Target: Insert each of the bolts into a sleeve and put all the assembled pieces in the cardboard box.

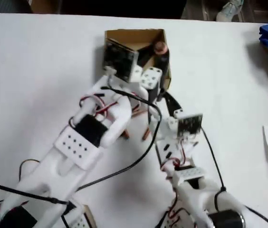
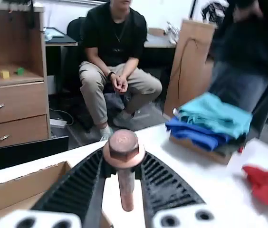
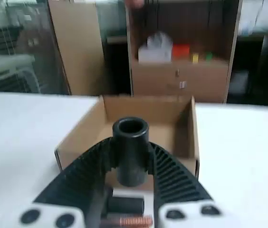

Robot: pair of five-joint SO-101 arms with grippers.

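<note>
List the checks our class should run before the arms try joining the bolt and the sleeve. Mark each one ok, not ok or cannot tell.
1. The left pincer holds the bolt: ok, it is shut on the shank under the hex head.
2. The right pincer holds the sleeve: ok, it is shut on it.
3. The sleeve's bore is unblocked: ok, its open end shows in the right wrist view.
4. The bolt is lined up with the bore: not ok. In the high view the bolt sits by the cardboard box wall, apart from the right pincer.
5. The black cable won't snag: cannot tell, it drapes across the left arm.
</note>
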